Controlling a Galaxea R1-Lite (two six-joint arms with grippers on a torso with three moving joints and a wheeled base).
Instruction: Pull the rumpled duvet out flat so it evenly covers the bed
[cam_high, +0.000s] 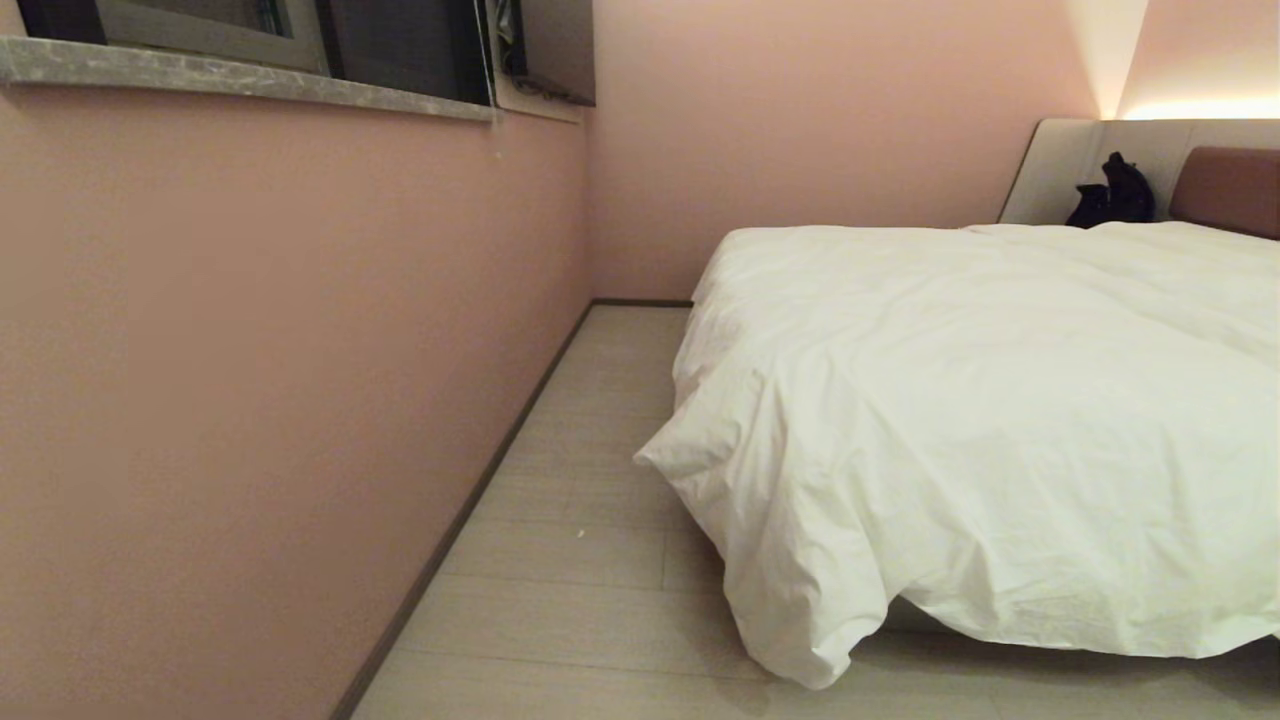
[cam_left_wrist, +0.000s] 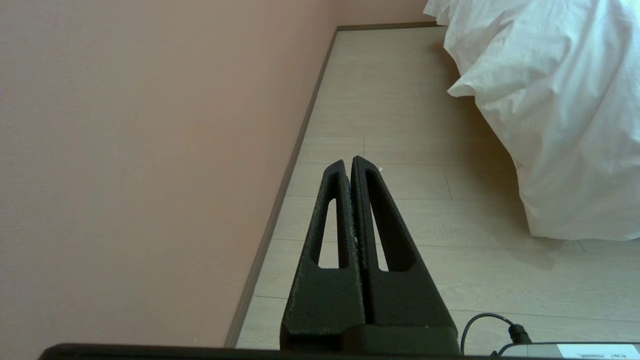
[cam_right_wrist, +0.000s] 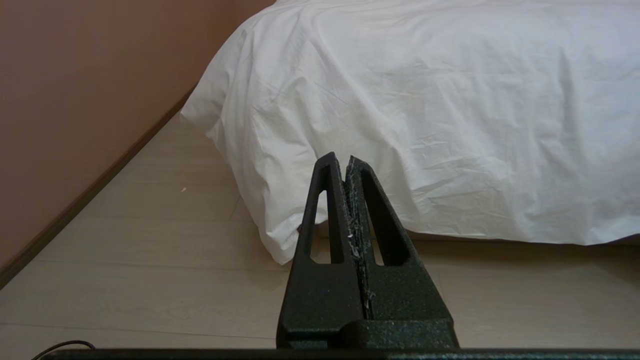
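**Duvet corner droops to the floor**

Nearest us, the duvet (cam_high: 960, 420) sags off the bed's (cam_high: 1225, 185) foot corner. Our left hand (cam_left_wrist: 348, 161) and right hand (cam_right_wrist: 341, 157) hang pinched together, empty, above the floor (cam_high: 590, 560). We should pinch the drooping corner deeply and draw slowly, evenly.

The bed (cam_high: 1060, 165) carries the duvet (cam_high: 980, 400), draped toward the floor (cam_high: 580, 560).

The only print, on a white label (cam_left_wrist: 597, 351) in the left wrist view, is too small to read.
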